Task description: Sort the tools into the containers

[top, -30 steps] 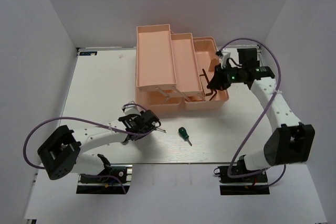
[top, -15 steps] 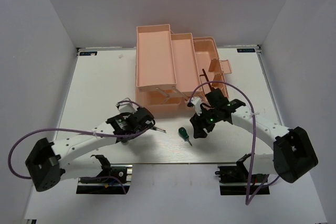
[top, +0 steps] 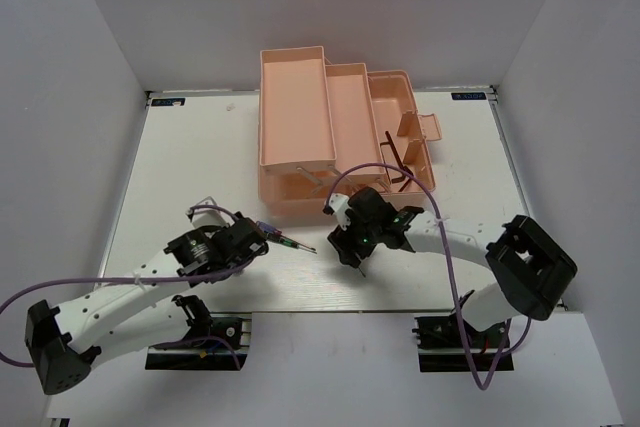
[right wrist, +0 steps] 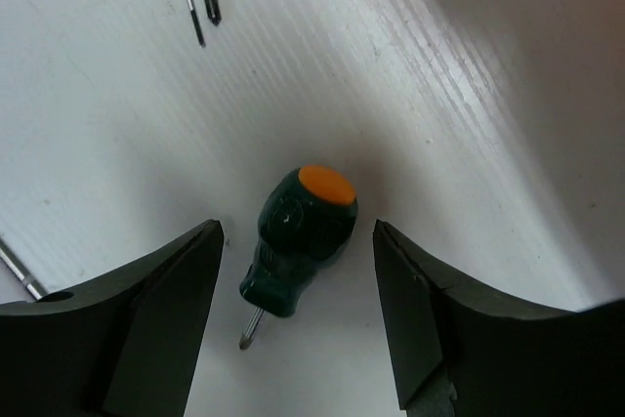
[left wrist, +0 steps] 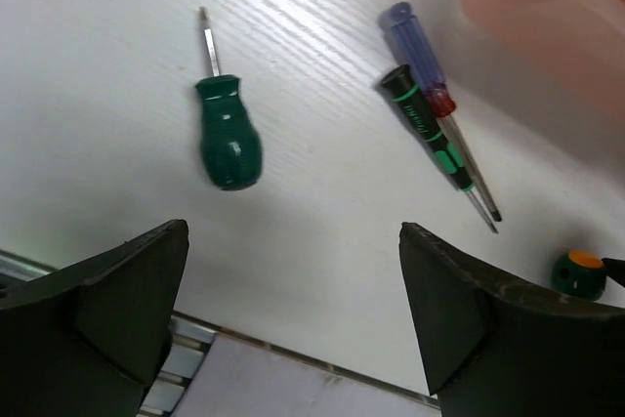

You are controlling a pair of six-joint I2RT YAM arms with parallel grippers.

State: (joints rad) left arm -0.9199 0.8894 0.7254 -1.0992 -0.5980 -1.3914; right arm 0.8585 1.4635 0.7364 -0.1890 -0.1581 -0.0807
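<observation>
While the right hand (right wrist: 296, 229) hangs spread above the worktop (right wrist: 117, 124), the stubby green screwdriver (right wrist: 293, 261) lying between its fingers (right wrist: 156, 319), it should probably descend straight and pinch the handle's fat middle.

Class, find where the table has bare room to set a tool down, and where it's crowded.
Bare table lies left of the toolbox, with a narrower strip on its right. Crowded: its front, where left claw and right claw hover over screwdrivers.

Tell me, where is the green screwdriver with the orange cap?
In the right wrist view the screwdriver lies on the table between the open fingers of the right hand, in front of the pink toolbox.
</observation>
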